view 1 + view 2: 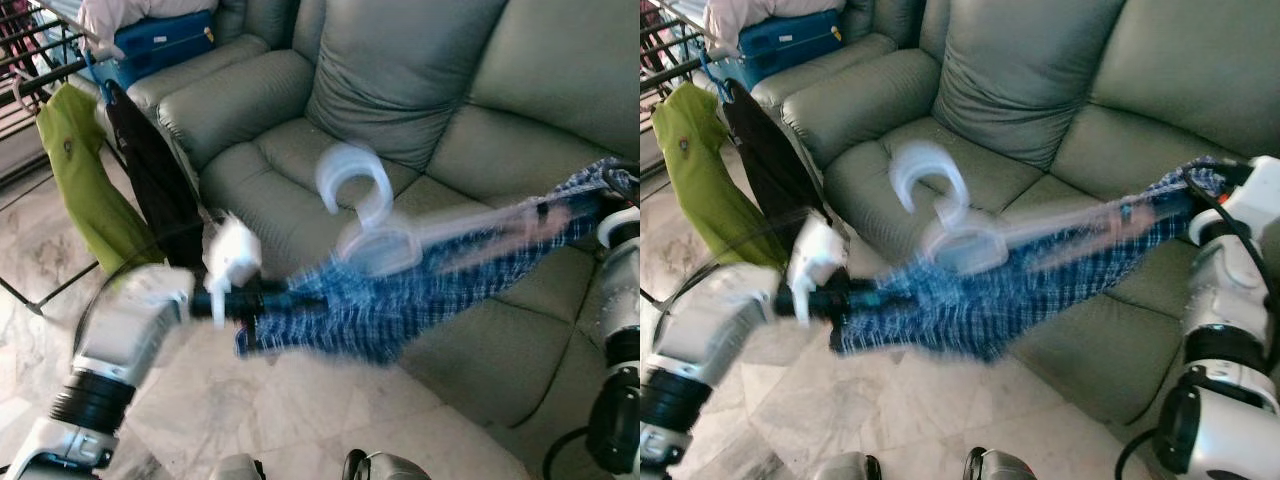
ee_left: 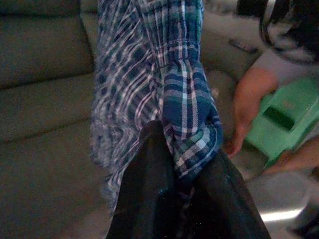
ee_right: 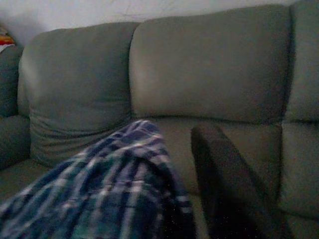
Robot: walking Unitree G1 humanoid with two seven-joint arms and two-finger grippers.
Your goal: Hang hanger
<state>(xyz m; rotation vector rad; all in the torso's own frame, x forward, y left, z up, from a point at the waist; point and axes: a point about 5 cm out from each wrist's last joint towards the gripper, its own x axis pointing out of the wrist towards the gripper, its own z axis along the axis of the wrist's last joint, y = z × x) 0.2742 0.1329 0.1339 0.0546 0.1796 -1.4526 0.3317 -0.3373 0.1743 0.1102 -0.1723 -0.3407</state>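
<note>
A blue plaid shirt point(image 1: 350, 305) on a pale translucent hanger point(image 1: 378, 245) is stretched in the air in front of the sofa, blurred by motion. The hanger's hook point(image 1: 352, 180) points up. My left gripper point(image 1: 245, 300) is shut on the shirt's left end; in the left wrist view its black fingers point(image 2: 144, 189) pinch a bunched fold of plaid point(image 2: 187, 119). My right gripper point(image 1: 1215, 185) holds the shirt's other end at the right. In the right wrist view one dark finger point(image 3: 224, 184) shows beside the plaid cloth point(image 3: 114, 189), which hides the other.
A grey-green sofa point(image 1: 400, 60) spans the view behind the shirt. At the left a drying rack point(image 1: 30, 60) carries a green shirt point(image 1: 85, 180) and a black garment point(image 1: 155, 180). A blue case point(image 1: 165, 40) lies on the sofa arm. A person's hand point(image 2: 249, 104) holds a green object point(image 2: 286, 119).
</note>
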